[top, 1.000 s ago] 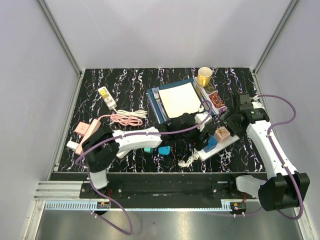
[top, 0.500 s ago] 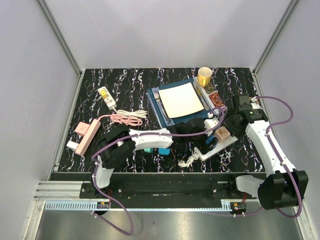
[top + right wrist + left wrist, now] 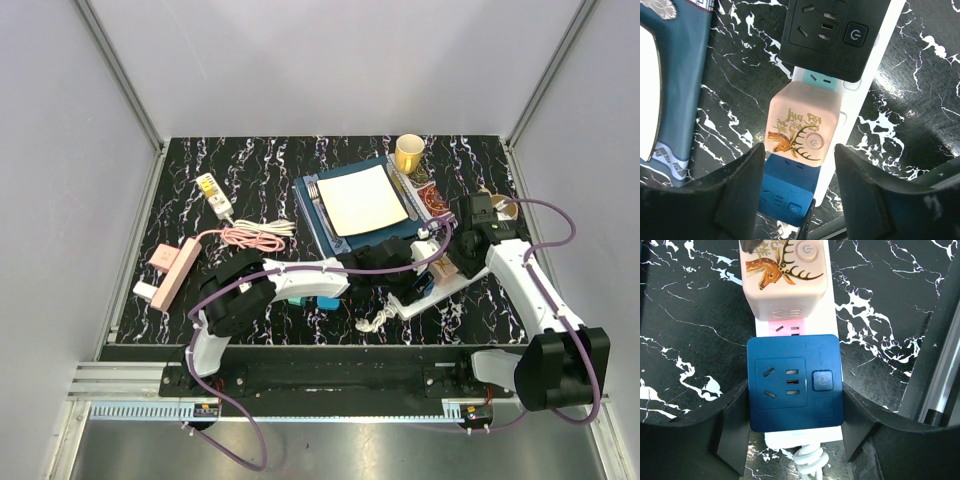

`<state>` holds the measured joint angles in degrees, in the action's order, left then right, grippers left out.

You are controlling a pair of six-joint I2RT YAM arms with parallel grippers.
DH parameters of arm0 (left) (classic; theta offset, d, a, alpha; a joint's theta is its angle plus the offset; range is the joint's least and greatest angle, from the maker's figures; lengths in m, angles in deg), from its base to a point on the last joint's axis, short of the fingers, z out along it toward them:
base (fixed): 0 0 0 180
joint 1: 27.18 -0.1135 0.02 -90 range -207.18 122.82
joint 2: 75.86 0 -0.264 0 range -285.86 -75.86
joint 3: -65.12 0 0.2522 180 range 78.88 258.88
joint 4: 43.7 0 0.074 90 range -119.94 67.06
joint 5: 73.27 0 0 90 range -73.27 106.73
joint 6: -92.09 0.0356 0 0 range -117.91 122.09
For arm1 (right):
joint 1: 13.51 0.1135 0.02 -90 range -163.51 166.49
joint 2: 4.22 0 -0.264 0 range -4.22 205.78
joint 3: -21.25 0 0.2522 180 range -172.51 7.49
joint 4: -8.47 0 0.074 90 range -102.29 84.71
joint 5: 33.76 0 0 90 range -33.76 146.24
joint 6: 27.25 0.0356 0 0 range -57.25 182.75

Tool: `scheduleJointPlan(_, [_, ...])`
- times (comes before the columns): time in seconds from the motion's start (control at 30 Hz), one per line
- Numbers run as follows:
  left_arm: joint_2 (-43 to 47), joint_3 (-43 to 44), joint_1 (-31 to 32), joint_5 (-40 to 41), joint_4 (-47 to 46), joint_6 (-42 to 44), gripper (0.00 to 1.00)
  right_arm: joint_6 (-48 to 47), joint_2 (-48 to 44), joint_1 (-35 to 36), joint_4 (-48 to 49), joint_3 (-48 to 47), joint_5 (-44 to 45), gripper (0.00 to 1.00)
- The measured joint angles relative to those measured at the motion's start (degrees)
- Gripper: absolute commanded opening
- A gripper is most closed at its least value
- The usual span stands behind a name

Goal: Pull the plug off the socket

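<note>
A white power strip (image 3: 447, 287) lies at the right front and carries three cube plugs in a row. In the left wrist view the blue plug (image 3: 795, 382) sits at the cord end, with the pink deer-print plug (image 3: 785, 277) beyond it. My left gripper (image 3: 795, 426) straddles the blue plug with both fingers (image 3: 732, 432) against its sides. In the right wrist view my right gripper (image 3: 799, 150) is open. Its fingers (image 3: 740, 192) stand either side of the pink plug (image 3: 800, 125), above it. The black plug (image 3: 825, 35) is past it.
A blue tray (image 3: 322, 222) with a white plate, a yellow mug (image 3: 409, 152) and a patterned card lie behind the strip. The strip's coiled white cord (image 3: 378, 320) lies in front. A pink power strip (image 3: 172, 268), a pink cable and a yellow-white strip (image 3: 213, 194) are at the left.
My left arm has swung right and its gripper has come down around the blue plug. My right gripper has moved left, over the pink plug.
</note>
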<state>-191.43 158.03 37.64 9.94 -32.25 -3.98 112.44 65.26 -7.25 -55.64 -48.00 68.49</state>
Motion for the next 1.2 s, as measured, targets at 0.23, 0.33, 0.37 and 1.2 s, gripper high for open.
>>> scheduleJointPlan(0.23, [0.0,0.0,0.0,0.0,0.0,-0.2,0.00,0.5,2.3,0.0,1.0,1.5,-0.3,0.47])
scheduleJointPlan(0.33, [0.0,0.0,0.0,0.0,0.0,-0.4,0.00,0.9,2.4,-0.2,0.9,2.1,0.1,0.47])
scheduleJointPlan(0.37, [0.0,0.0,0.0,0.0,0.0,-0.5,0.00,1.4,2.5,-0.3,1.4,2.6,0.0,0.47])
scheduleJointPlan(1.2, [0.5,2.3,-0.2,4.5,5.2,-4.0,0.00,6.5,-0.5,-0.4,11.4,9.4,-1.5,0.40])
